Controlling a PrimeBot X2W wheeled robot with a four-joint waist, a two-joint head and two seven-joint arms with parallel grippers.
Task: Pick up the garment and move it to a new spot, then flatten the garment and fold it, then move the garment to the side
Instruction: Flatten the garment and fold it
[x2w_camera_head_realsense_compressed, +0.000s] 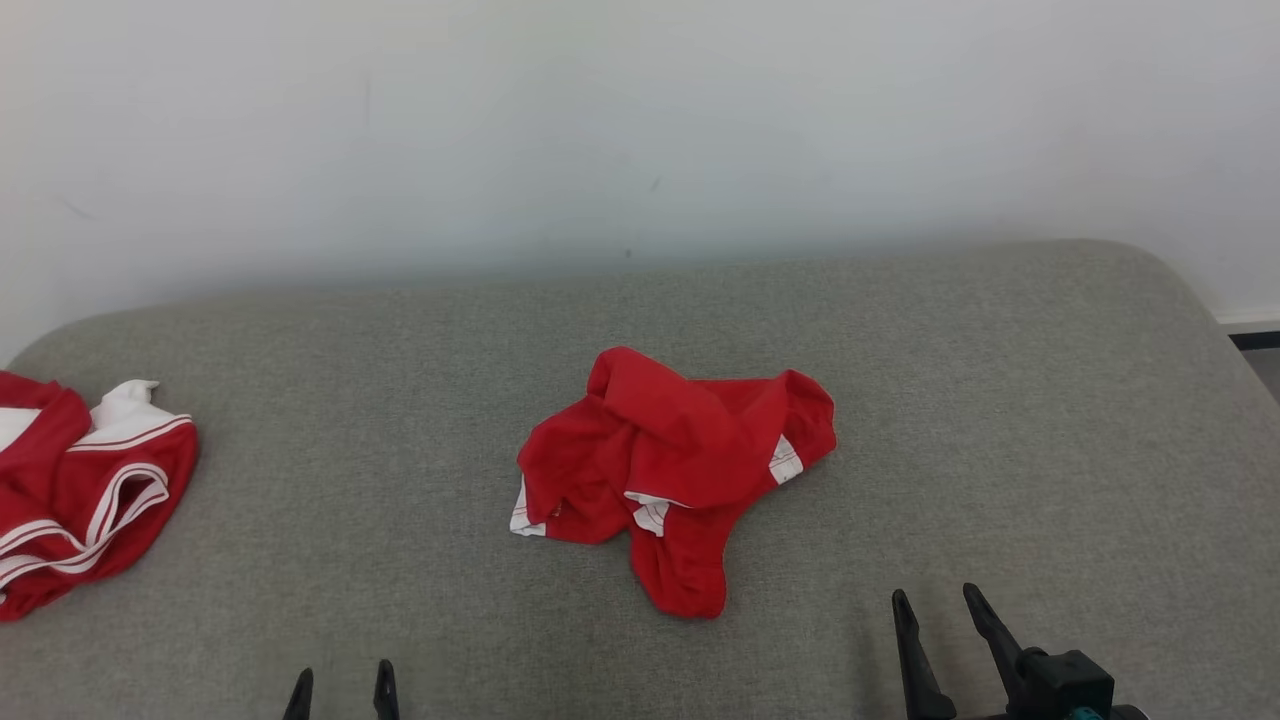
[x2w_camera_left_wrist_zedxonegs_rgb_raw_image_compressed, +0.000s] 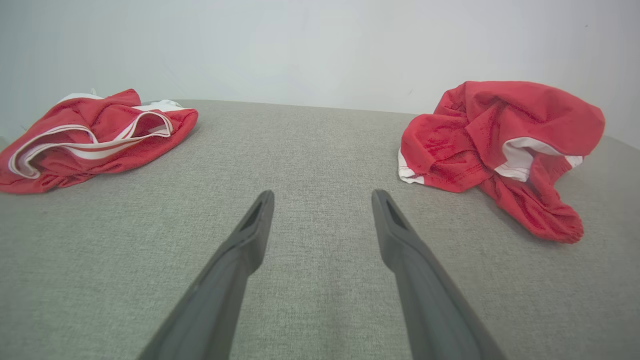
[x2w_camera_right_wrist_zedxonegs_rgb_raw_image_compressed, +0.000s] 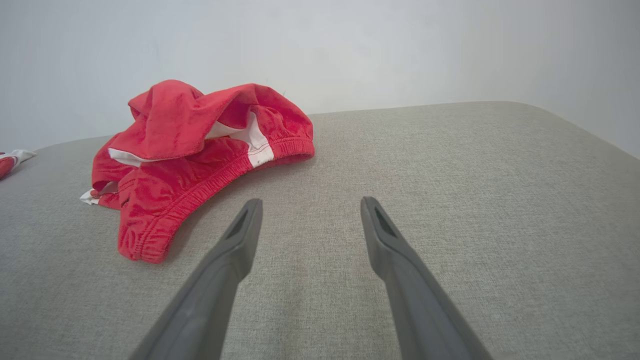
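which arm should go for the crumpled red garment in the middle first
Right, probably. The right gripper is open, reaches further forward and sits nearer the crumpled garment. The left gripper is open too, but lower in the head view and farther from it.

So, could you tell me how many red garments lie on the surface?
2: a crumpled garment at the centre, a striped garment at the left edge, partly cropped.

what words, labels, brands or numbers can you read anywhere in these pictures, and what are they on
No text can be read anywhere.
Red garment in the middle: its white patches show no legible letters.
Striped red garment at the left: white stripes only, no print visible.
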